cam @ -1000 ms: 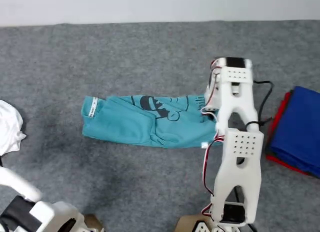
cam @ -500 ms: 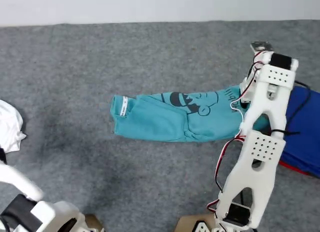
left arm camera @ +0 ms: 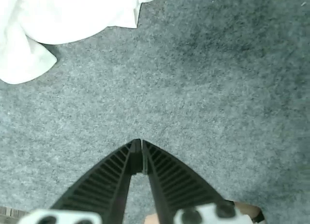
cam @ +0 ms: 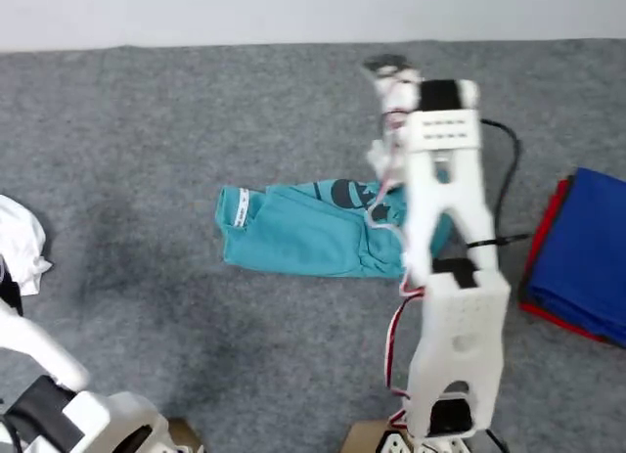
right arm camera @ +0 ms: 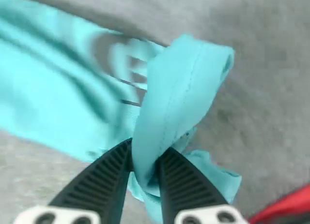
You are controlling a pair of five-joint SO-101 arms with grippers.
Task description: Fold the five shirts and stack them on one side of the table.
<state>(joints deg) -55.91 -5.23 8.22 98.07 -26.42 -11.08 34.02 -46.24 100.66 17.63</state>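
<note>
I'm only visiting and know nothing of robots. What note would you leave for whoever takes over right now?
Right gripper: shut on a fold of the teal shirt, mid table.
Left gripper: shut, empty, over bare table beside the white shirt.
Done: blue shirt folded atop red shirt, on the right arm's side.
Left: finish teal, fold the crumpled white, stack both.

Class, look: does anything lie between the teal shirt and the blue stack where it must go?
Nothing visible does. Bare table separates the teal shirt from the blue stack; the right gripper holds the shirt.
</note>
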